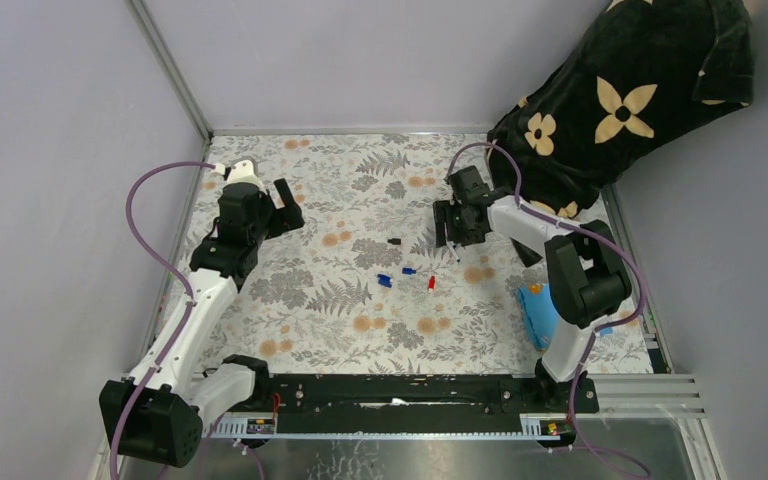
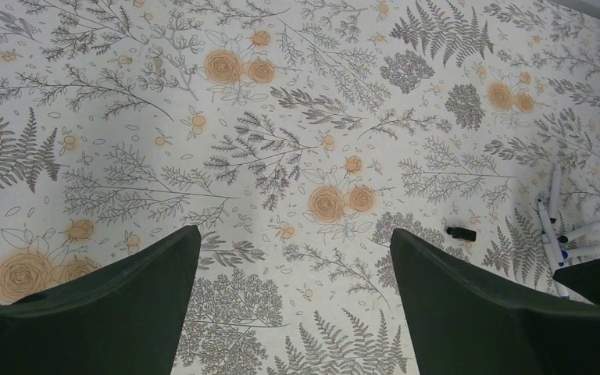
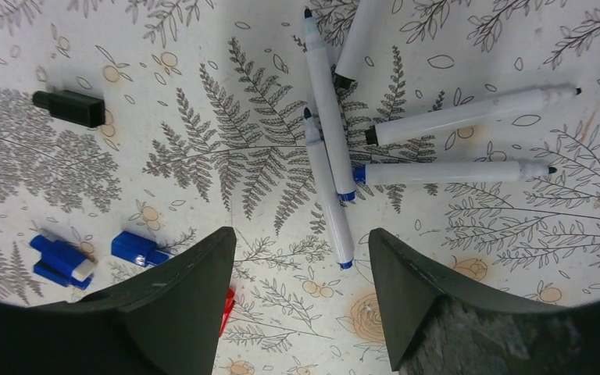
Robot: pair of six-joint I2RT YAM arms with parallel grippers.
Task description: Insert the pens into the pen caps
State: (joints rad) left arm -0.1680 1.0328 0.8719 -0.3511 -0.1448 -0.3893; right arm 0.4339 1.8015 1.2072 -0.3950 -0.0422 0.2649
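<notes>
Pens, five white-barrelled ones with bare dark tips, are seen lying loose on the bench in a rough fan directly under the right hand. In the right wrist view two are laid side by side and nearly upright, one is cut off by the top edge, and two point out to the right. The fingers of that hand are held apart and nothing is gripped; the lower end of one pen is seen in the gap between them, untouched. The pen caps are scattered to the left in that view, apart from the pens: a black cap farthest off, three blue caps nearer, and a red cap partly hidden behind the left finger. From above, the same caps are found near the bench's middle, toward the near side of the right hand. The left hand is held over the far left part of the bench, spread fully wide and empty. A blue cloth is seen at the bench's right edge beside the right arm, and a dark flowered fabric at the far right corner.
</notes>
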